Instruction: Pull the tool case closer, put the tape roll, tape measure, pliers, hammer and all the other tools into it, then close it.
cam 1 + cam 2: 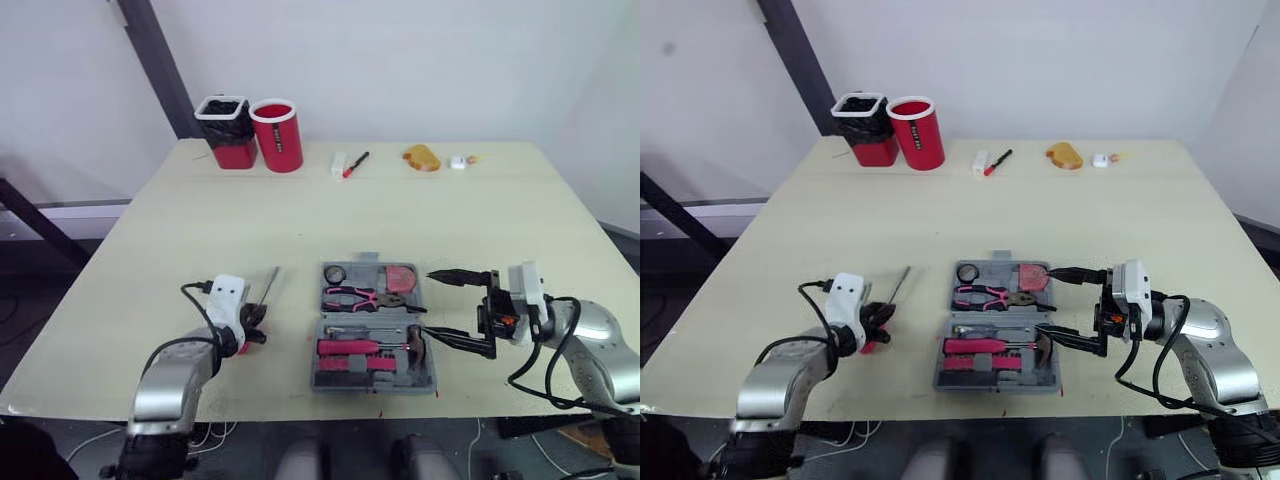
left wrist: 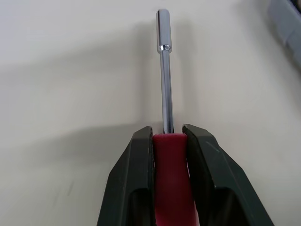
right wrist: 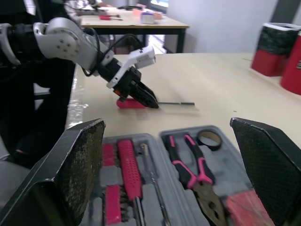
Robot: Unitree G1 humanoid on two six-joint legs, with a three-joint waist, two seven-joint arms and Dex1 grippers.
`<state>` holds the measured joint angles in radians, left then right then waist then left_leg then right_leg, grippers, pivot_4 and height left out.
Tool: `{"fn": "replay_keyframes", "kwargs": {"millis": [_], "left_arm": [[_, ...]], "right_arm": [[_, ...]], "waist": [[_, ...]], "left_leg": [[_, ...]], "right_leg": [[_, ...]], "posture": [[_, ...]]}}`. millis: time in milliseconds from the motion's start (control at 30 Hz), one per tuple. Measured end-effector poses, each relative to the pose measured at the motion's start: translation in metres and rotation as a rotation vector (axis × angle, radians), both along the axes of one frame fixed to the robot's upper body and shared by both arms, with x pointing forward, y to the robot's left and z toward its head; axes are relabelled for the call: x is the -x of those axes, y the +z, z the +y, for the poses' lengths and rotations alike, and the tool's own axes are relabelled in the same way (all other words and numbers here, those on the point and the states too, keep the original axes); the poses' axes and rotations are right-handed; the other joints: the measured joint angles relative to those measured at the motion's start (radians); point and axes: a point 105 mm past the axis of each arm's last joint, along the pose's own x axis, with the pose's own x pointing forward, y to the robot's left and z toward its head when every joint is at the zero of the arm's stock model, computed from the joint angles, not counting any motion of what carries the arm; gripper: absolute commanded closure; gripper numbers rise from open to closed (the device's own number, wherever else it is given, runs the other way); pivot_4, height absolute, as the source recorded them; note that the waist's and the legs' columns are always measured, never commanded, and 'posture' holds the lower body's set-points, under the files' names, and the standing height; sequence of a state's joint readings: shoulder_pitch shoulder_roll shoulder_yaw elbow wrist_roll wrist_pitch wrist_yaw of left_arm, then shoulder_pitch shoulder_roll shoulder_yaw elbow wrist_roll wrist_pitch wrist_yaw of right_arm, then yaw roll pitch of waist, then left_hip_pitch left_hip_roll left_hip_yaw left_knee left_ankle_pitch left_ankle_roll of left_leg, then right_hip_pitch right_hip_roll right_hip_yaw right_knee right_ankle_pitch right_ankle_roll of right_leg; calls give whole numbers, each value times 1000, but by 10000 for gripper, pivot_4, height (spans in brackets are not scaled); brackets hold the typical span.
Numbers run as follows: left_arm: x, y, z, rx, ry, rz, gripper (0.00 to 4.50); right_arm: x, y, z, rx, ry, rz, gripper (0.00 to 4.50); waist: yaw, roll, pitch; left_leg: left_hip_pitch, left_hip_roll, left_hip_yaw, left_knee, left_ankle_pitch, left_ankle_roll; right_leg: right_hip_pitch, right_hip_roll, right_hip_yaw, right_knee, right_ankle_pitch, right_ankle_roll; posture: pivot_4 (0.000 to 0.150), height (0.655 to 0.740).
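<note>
One grey case [image 1: 400,376] lay open near the front edge of the table [image 1: 200,220] in the head view. It held the tape roll [image 1: 334,274], pliers [image 1: 350,296], tape measure [image 1: 402,277] and hammer [image 1: 415,345]. Any lettering on them was too small to read. Just right of the case hung the right gripper [image 1: 432,303], its jaws spread wide and holding nothing. To the left of the case, the left gripper [image 1: 255,328] was clamped on a red-handled driver [image 1: 270,285] lying on the table. Two red cups [image 1: 277,135] stood at the far edge.

The left wrist view had both fingers [image 2: 136,179] pressed against the driver's handle, with the steel shaft pointing away.

The right wrist view looked between wide-apart fingers [image 3: 80,160] at the case, with the left gripper and driver beyond it.
</note>
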<state>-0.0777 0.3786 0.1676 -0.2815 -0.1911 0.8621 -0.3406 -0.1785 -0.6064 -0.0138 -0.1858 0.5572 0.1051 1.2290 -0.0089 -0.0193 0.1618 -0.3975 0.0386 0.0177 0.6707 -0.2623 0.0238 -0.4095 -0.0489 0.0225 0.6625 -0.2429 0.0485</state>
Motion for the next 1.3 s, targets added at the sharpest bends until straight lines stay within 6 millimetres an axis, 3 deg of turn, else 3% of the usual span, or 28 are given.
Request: {"fn": "replay_keyframes", "kwargs": {"millis": [333,700,767,833,967,1300], "left_arm": [[40,-13,-11,53,128,76,40094],[30,-13,-15,79,112,59,40121],[31,-14,-17,94,101,57,29580],[31,-14,-19,108,89,56,22317],[32,-13,-18,107,92,32,596],[43,-18,-22,96,95,13,596]], "right_arm": [[6,-3,4,25,76,0,0],[1,-3,7,52,87,-17,0],[1,-3,7,54,84,-18,0],[1,-3,7,53,80,-18,0],[0,-3,7,53,67,-20,0],[-1,-3,6,53,60,-20,0]], "waist": [[-2,0,0],[-1,0,0],[-1,0,0],[-1,0,0],[-2,0,0],[-2,0,0]], "left_leg": [[0,0,0,0,0,0],[0,0,0,0,0,0],[0,0,0,0,0,0],[0,0,0,0,0,0],[0,0,0,0,0,0],[0,0,1,0,0,0]], "right_leg": [[0,1,0,0,0,0],[0,1,0,0,0,0],[0,1,0,0,0,0],[0,1,0,0,0,0],[0,1,0,0,0,0],[0,0,0,0,0,0]], "posture": [[1500,7371],[1500,7371],[1500,7371],[1500,7371],[1500,7371],[1500,7371]]}}
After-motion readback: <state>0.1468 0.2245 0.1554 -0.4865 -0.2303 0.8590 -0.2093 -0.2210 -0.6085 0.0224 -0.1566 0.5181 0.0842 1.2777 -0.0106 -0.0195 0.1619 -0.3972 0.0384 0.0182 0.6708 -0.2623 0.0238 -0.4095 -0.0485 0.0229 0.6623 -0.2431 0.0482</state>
